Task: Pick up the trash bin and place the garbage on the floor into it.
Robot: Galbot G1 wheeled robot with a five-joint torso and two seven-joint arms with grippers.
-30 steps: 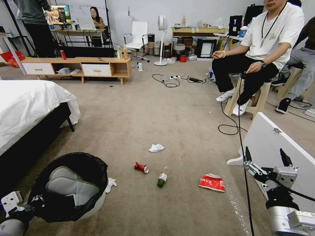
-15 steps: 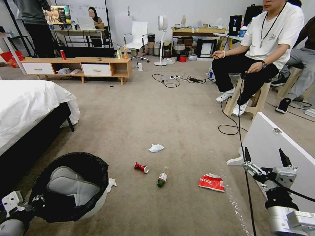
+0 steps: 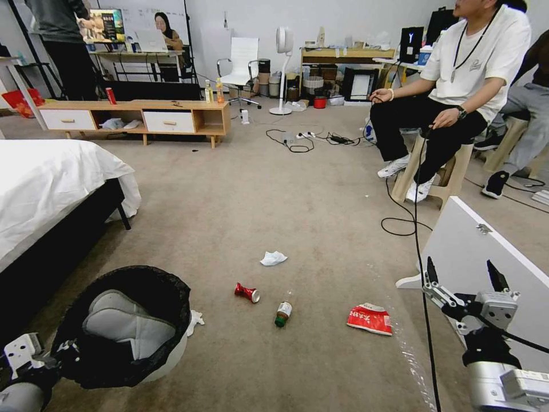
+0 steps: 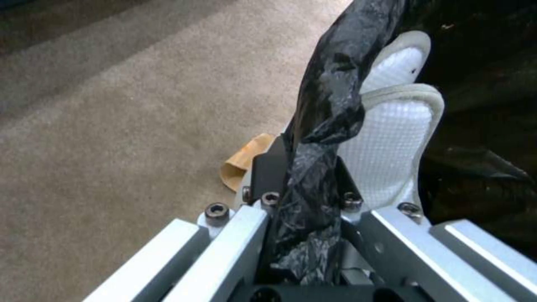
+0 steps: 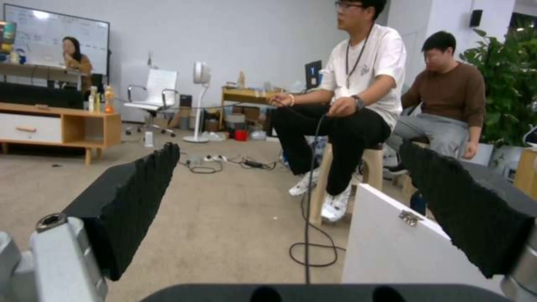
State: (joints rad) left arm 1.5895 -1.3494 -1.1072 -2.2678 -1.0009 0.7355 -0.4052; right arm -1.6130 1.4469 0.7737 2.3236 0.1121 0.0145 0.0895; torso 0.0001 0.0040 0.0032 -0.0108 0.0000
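The trash bin [image 3: 166, 357], white with a black bag [image 3: 151, 286], leans at the lower left in the head view. My left gripper [image 3: 60, 350] is shut on its near rim, pinching the bag [image 4: 321, 126] between the fingers. On the floor [image 3: 274, 200] ahead lie a crushed red can [image 3: 246, 292], a small green-capped bottle [image 3: 281, 313], a red-and-white packet [image 3: 369, 319], a white tissue [image 3: 273, 258] and another tissue [image 3: 194, 319] against the bin. A brown paper bag [image 4: 243, 161] lies beside the bin. My right gripper [image 3: 463, 274] [image 5: 291, 155] hangs open and holds nothing at the lower right.
A bed [image 3: 51, 183] stands to the left. A white panel [image 3: 486, 252] leans at the right, behind my right gripper. A black cable [image 3: 420, 229] runs down to the arm from a seated person. A low wooden cabinet [image 3: 137, 117] and floor cords [image 3: 291, 140] sit farther back.
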